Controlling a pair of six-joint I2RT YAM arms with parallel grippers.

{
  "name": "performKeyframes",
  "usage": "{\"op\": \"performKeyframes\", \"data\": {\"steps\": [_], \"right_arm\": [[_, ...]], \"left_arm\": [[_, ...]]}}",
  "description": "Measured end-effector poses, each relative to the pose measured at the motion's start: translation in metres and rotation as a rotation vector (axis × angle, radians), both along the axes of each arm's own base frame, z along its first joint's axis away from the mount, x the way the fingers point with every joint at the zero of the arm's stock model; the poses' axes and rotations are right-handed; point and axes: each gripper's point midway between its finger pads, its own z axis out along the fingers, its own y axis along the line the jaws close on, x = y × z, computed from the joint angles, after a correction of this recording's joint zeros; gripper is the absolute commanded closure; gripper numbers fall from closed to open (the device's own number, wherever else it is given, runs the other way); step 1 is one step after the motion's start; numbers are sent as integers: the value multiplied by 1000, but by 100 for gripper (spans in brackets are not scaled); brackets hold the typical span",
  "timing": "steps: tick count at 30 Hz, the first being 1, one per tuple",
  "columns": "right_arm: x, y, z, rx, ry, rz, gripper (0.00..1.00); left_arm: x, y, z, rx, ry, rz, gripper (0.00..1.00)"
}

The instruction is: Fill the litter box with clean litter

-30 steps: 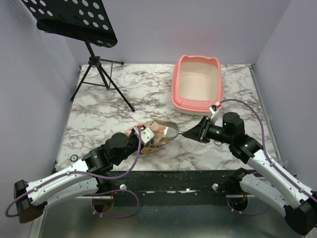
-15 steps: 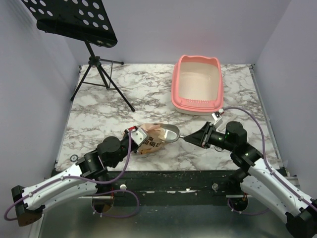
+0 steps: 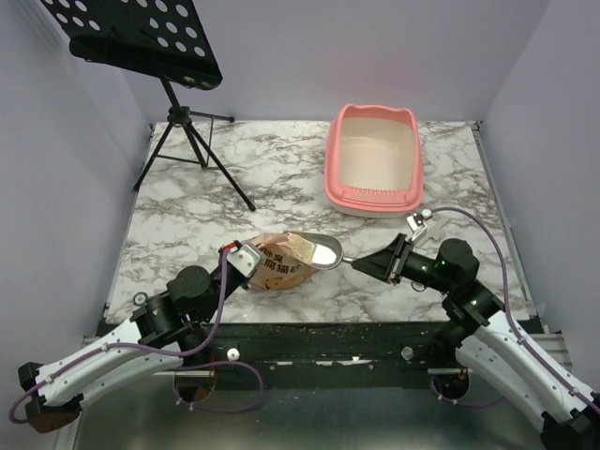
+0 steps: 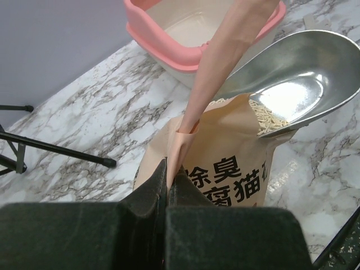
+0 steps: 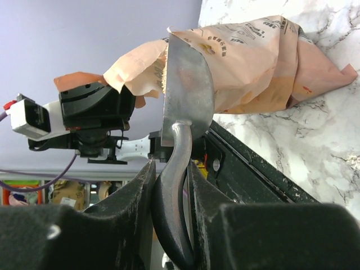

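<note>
The litter box (image 3: 370, 200) stood on the marble worktop (image 3: 281, 169) toward its far right corner, its pale inside showing no granules from above. A tan printed paper bag (image 3: 277, 267) lay near the middle of the near edge, mouth turned toward the right edge.

The left claw (image 3: 239, 258) was clenched on a strip of the bag's upper edge, holding the mouth up; its wrist view showed the fingers pinched together on the paper (image 4: 167, 174).

The right claw (image 3: 361, 265) was clamped around the curved handle of a metal scoop (image 3: 322, 250). The scoop's bowl sat at the bag's mouth, well apart from the box. In the left wrist view the clean litter (image 4: 270, 118) showed as tan granules just inside the bag opening and against the bowl's lower lip, while most of the bowl (image 4: 298, 79) shone bare.

A black music stand (image 3: 141, 42) stood by the far left corner.
</note>
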Motion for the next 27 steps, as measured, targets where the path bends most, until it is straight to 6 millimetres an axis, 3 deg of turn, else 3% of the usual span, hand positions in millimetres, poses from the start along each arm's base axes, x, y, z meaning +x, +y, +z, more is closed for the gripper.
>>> {"op": "performKeyframes", "data": {"steps": [16,27], "right_arm": [[-10,-9,4,52,-23,-24,99],[4,-8,14,118,34,-84,99]], "left_arm": [[8,23,9,-25,-34,113,100],[10,26,9,-21,-35,139,100]]}}
